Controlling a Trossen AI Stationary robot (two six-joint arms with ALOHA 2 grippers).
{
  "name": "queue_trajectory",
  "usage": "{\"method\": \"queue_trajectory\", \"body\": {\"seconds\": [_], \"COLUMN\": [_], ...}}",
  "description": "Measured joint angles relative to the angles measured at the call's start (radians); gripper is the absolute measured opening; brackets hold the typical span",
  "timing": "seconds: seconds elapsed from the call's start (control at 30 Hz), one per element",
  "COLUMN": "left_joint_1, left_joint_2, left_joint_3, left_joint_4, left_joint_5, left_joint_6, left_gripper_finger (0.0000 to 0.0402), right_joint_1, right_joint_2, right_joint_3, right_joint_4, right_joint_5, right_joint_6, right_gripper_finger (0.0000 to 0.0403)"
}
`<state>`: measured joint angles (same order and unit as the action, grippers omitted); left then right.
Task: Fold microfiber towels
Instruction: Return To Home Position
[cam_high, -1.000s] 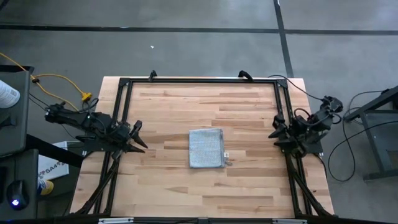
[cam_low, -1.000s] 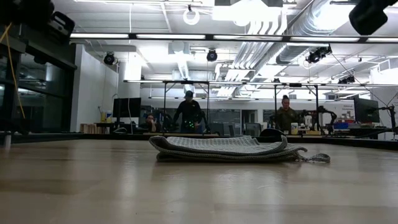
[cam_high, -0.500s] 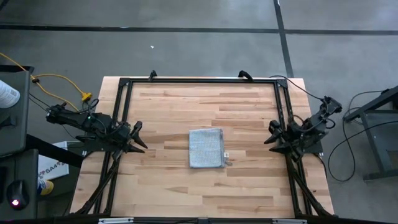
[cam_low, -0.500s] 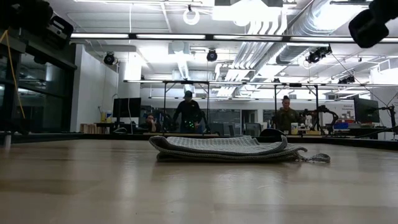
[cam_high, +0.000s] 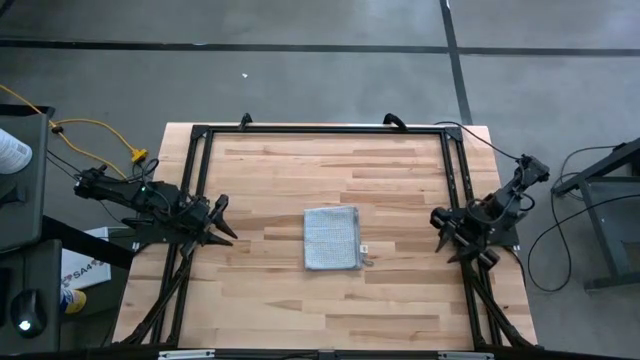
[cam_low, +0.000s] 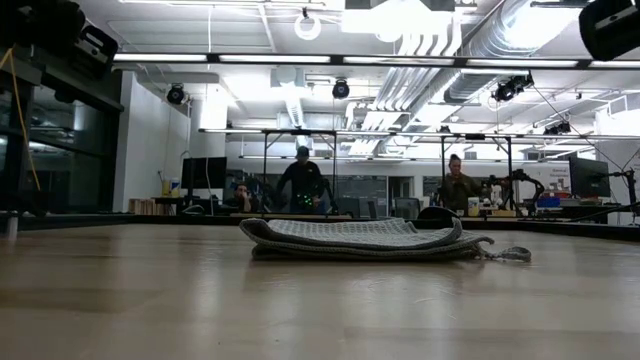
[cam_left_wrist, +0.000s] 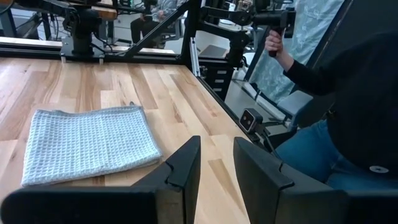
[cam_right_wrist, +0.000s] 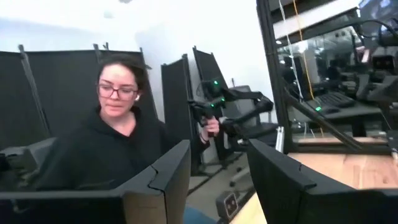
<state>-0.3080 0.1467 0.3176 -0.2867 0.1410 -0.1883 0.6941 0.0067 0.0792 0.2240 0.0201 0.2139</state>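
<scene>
The light grey-blue microfiber towel (cam_high: 331, 238) lies folded flat on the middle of the wooden table, its small white tag (cam_high: 364, 248) at its right edge. It shows in the low view (cam_low: 360, 238) and the left wrist view (cam_left_wrist: 87, 148) too. My left gripper (cam_high: 222, 220) is open and empty at the table's left side, well left of the towel. My right gripper (cam_high: 440, 222) is open and empty at the table's right side, raised off the table, pointing toward the near edge.
A black metal frame (cam_high: 320, 129) runs along the table's far, left and right sides. A person (cam_left_wrist: 348, 106) holding a handheld controller sits beyond the table's near edge. Other people show far off in the room (cam_low: 303, 180).
My right gripper has swung toward the table's near edge and turned, staying open and empty. The towel and my left gripper have kept still.
</scene>
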Motion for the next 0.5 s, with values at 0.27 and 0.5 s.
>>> {"method": "queue_trajectory", "body": {"seconds": [0.27, 0.5], "left_joint_1": [0.0, 0.0], "left_joint_2": [0.0, 0.0], "left_joint_3": [0.0, 0.0], "left_joint_4": [0.0, 0.0], "left_joint_5": [-0.001, -0.002], "left_joint_6": [0.023, 0.034], "left_gripper_finger": [0.0097, 0.0097], "right_joint_1": [0.0, 0.0], "right_joint_2": [0.0, 0.002], "right_joint_3": [-0.009, -0.07], "right_joint_4": [-0.015, 0.016], "right_joint_5": [0.025, 0.138], "right_joint_6": [0.01, 0.052], "right_gripper_finger": [0.0153, 0.0153]}}
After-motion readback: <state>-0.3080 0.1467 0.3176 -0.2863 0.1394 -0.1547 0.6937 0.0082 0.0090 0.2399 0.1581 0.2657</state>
